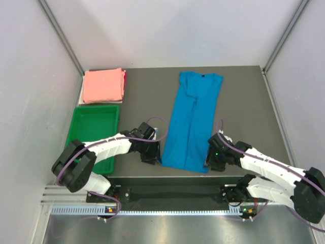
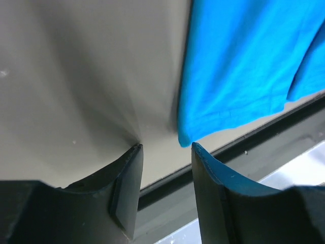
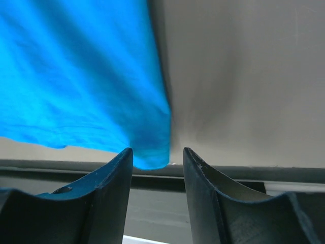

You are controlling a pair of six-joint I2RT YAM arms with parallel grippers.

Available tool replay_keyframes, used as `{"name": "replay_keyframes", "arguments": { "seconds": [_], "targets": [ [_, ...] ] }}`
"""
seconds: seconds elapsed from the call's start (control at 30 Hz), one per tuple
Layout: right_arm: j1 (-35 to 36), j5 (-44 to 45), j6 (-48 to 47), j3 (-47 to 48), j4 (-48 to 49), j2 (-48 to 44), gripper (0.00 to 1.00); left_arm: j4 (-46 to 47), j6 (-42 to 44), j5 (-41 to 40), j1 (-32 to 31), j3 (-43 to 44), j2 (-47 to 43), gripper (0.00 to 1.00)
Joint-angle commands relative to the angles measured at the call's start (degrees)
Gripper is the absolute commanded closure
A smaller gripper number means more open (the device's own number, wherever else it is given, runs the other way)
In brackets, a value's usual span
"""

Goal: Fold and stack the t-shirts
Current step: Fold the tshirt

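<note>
From above, I see the bright blue cloth t-shirt (image 1: 192, 122) lying lengthwise on the counter (image 1: 244, 101), with the folded salmon pink t-shirt (image 1: 103, 85) at the far left. Left wrist: my left gripper (image 2: 166, 147) stands parted and empty beside the blue hem corner. Right wrist: my right gripper (image 3: 157, 151) is likewise parted at the other corner.

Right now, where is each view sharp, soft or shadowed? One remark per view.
Top external: even light, sharp throughout, blue t-shirt and pink t-shirt crisp. Left wrist: the left gripper's fingers dark and slightly soft, a grey shadow fanning over the table. Right wrist: the right gripper's fingers dim, soft shadow along the blue t-shirt's edge.
</note>
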Motion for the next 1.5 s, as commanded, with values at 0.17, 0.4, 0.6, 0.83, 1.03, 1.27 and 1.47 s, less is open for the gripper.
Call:
{"name": "replay_keyframes", "arguments": {
  "seconds": [0.17, 0.4, 0.6, 0.83, 1.03, 1.27, 1.47],
  "targets": [
    [1.3, 3.0, 4.4, -2.6, 0.8, -4.8, 0.58, 3.3, 1.4, 0.1, -0.9, -0.4, 0.2, 0.53],
    [2.2, 2.3, 5.6, -5.2, 0.5, -5.8, 0.69, 5.9, 0.6, 1.4, -1.1, -2.5, 0.6, 0.62],
    [2.6, 1.1, 4.8, -6.4, 3.0, -6.4, 0.82, 7.1, -1.3, 1.3, -1.3, -3.6, -0.9, 0.66],
    [2.6, 0.9, 4.3, -7.2, 1.3, -8.7, 1.00, 3.9, -3.1, -2.2, -1.3, -3.1, -5.8, 0.56],
    [2.6, 2.5, 2.7, -6.8, -0.2, -11.6, 1.00, 5.5, -3.7, -1.6, -1.3, -2.2, -5.9, 0.54],
    [2.7, 1.4, 2.9, -7.6, 0.2, -11.8, 1.00, 10.4, -5.8, 1.8, -1.7, -4.2, -2.3, 0.60],
    [2.6, 2.4, 2.3, -7.9, -1.3, -14.7, 1.00, 13.4, -7.2, 5.0, -2.5, -4.1, 3.8, 0.80]
  ]
}}
